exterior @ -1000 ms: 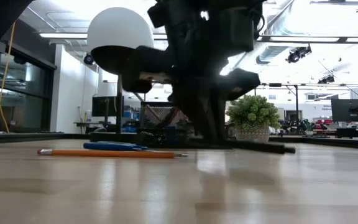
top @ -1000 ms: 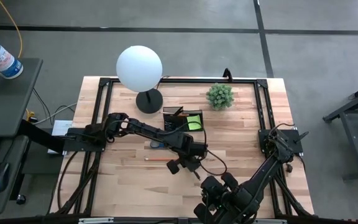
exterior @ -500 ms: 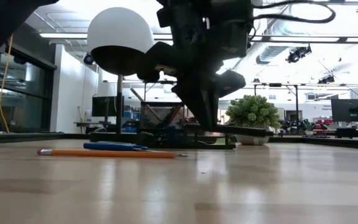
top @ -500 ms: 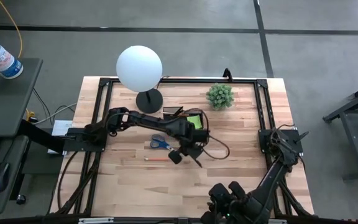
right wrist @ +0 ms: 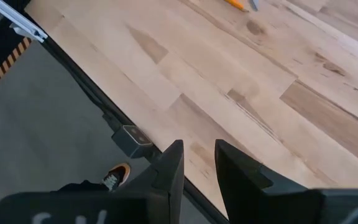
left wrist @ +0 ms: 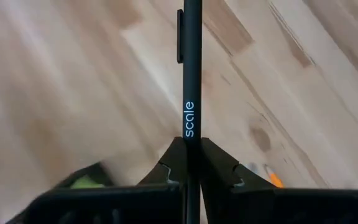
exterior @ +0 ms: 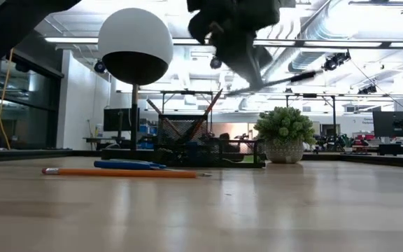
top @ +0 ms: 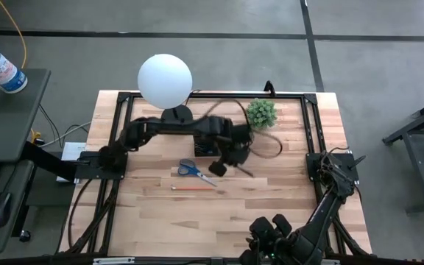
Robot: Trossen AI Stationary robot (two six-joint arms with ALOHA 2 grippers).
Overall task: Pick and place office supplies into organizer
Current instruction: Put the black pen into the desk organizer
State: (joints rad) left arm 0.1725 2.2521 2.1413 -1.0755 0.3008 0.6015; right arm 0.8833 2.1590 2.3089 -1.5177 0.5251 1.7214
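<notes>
Left end effector [top: 230,153] is hanging over the bench [top: 285,184] by the organizer [top: 206,144], clamped tight on a black pen [left wrist: 192,81]. The left wrist view is giving us the pen's "scale" lettering; the high view is showing only a dark streak there. Low down, the pen [exterior: 275,82] is riding high above the organizer [exterior: 187,136], and sticks are leaning out of its mesh cup. Scissors [top: 195,170] and pencil [top: 190,188] are lying on the bench, close together. From the low view the pencil [exterior: 117,172] is sitting in front of the scissors [exterior: 128,165]. Right end effector [right wrist: 197,163] is waiting at the near bench edge, fingers slightly parted, holding nothing. A shoe [right wrist: 114,177] is showing on the floor there.
</notes>
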